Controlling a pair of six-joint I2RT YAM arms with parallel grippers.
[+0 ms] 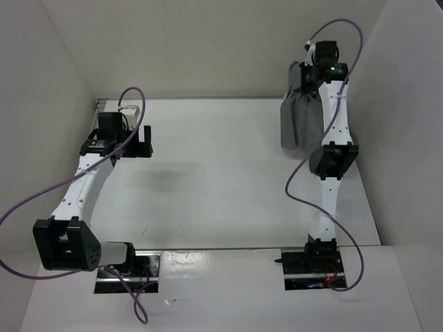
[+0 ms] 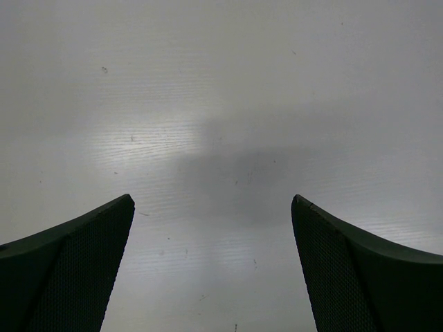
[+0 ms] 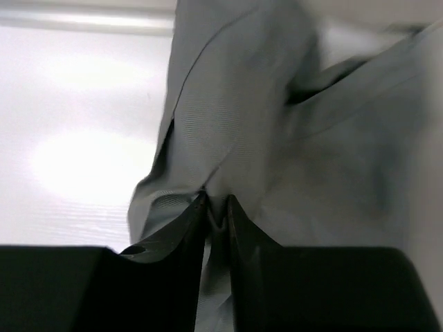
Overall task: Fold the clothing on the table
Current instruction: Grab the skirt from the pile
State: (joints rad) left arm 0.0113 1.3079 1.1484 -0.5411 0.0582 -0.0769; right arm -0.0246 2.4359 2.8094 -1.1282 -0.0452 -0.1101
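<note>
Right tool (image 3: 217, 206) pinches clothing (image 3: 263, 124) edge

**Q:** What do the robot's arms look like?
**A:** The left arm (image 1: 83, 187) and right arm (image 1: 327, 207) are slim, with white shells and black joint housings. A purple cable (image 1: 288, 187) loops loosely along each.
**Q:** And the tips?
**A:** The left end effector (image 2: 212, 200) has two dark wedge-shaped fingers (image 2: 76, 270) with fine mesh texture. A small green light (image 1: 333, 68) glows near the right arm's wrist.

Top camera overlooks the whole counter (image 1: 221, 173); wrist cameras sit close behind left hand (image 2: 212, 200) and right hand (image 3: 217, 196), the latter sharing the skirt (image 3: 242, 104).
</note>
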